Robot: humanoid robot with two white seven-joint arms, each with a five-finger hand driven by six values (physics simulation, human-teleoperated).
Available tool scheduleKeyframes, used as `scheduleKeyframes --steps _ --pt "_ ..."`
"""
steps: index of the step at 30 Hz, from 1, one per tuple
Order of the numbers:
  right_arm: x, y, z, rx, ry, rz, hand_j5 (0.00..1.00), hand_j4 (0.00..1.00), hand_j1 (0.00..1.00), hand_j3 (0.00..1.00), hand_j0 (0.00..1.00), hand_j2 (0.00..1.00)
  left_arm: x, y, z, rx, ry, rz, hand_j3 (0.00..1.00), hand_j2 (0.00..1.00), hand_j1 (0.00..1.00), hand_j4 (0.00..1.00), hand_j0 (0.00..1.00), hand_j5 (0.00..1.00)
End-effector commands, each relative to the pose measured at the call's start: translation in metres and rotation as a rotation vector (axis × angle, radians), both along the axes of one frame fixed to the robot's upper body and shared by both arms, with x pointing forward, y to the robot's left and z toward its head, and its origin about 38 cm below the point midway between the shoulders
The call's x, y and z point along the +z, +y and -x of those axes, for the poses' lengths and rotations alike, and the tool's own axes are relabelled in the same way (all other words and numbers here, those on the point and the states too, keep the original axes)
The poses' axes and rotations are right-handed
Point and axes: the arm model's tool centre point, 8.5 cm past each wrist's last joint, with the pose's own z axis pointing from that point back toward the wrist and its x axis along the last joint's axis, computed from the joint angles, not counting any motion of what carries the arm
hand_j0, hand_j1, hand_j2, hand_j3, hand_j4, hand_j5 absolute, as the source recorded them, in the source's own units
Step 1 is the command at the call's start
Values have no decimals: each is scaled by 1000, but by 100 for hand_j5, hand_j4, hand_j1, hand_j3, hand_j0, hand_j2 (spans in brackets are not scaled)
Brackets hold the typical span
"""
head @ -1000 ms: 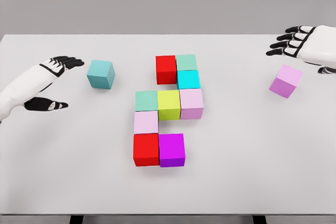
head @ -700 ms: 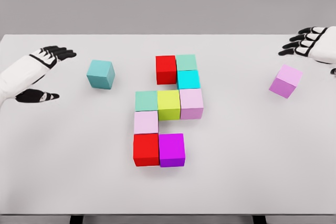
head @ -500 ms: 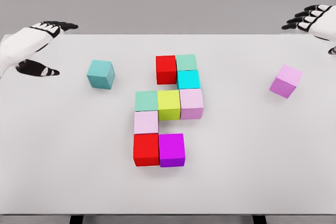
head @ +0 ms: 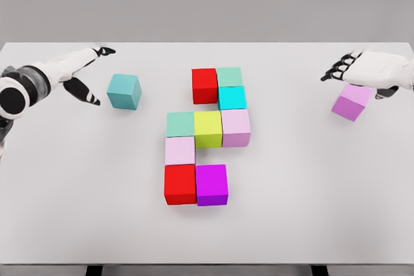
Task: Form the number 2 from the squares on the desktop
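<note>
Several coloured cubes sit packed together mid-table: a red cube (head: 204,85) and a green cube (head: 229,76) on top, a cyan cube (head: 232,97), a row of green, yellow (head: 208,128) and pale pink cubes, then a pale pink, a red (head: 180,184) and a magenta cube (head: 211,185). A loose teal cube (head: 124,91) lies to the left. My left hand (head: 90,72) is open just left of it, apart from it. A loose violet cube (head: 352,101) lies at the right. My right hand (head: 362,72) hovers open right above it, fingers spread.
The white table (head: 310,192) runs almost the full width of the view, with its front edge near the bottom. A grey wall stands behind it.
Both hands first rose toward the table's far edge. They have now come back down, the left hand beside the teal cube and the right hand over the violet cube. No cube has moved.
</note>
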Motion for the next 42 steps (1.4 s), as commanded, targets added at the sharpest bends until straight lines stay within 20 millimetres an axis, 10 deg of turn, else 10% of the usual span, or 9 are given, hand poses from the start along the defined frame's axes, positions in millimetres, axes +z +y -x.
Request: scheduleKeyframes --steps 1,23,26,28,42 --pt "-10 -1 -2 -11 21 17 100 100 100 100 100 100 -23 -11 6 -35 60 -48 100 100 100 100 100 100" --pt "-57 1 -21 -65 106 107 98 98 98 98 98 98 -38 -47 -24 -55 18 -194 96 96 96 96 96 96" --pt "-56 0 -21 -67 105 98 53 53 53 53 53 53 -46 -48 -30 -39 24 -220 96 96 96 96 96 96" --pt "-56 -2 -21 -72 106 94 41 41 41 41 41 41 -48 -51 -31 -39 21 -227 96 96 96 96 96 96" --pt "31 15 7 67 -33 -79 39 39 39 39 39 39 -61 -49 -36 -28 30 -286 96 96 96 96 96 96"
